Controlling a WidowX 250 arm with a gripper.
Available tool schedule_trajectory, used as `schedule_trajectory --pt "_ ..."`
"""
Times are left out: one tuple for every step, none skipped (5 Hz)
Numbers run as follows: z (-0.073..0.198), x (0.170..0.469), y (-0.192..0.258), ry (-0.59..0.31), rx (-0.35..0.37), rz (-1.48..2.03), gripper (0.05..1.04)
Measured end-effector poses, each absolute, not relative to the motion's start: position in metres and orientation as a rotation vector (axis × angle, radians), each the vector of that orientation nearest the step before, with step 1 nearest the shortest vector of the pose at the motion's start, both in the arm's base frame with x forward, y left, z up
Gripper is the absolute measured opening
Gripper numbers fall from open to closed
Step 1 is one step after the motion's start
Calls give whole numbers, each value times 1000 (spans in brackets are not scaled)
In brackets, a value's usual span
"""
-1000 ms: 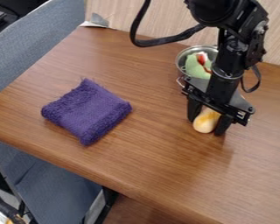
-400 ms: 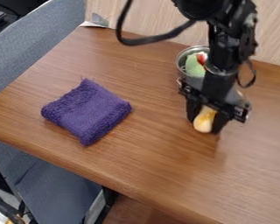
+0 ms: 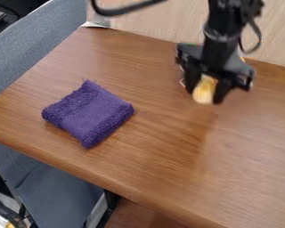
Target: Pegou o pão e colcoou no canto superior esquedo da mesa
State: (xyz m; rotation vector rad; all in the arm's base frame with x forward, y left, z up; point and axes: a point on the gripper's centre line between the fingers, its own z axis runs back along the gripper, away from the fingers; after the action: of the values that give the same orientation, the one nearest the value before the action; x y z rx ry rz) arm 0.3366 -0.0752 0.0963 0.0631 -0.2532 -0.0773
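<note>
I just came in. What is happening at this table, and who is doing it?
A robot arm is at work here. Its gripper holds the bread between its fingers, and the bread seems to be in the air over the right part of the table. It is not yet at the upper left corner, where it is meant to go. A purple cloth lies on the left part.

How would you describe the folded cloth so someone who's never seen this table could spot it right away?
Find the brown wooden table, then look at its left half in the camera view, between the grey fabric and the black gripper. The cloth there is a thick, fuzzy purple square, unlike the smooth, pale yellow bread at the gripper.
</note>
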Motion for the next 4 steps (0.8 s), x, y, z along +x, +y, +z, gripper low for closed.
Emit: schedule_trajectory --pt "116 351 -46 -278 82 39 599" --pt "122 377 -11 -292 102 211 599" --pt "119 398 26 -268 122 401 599" --pt "113 409 63 -250 161 573 599"
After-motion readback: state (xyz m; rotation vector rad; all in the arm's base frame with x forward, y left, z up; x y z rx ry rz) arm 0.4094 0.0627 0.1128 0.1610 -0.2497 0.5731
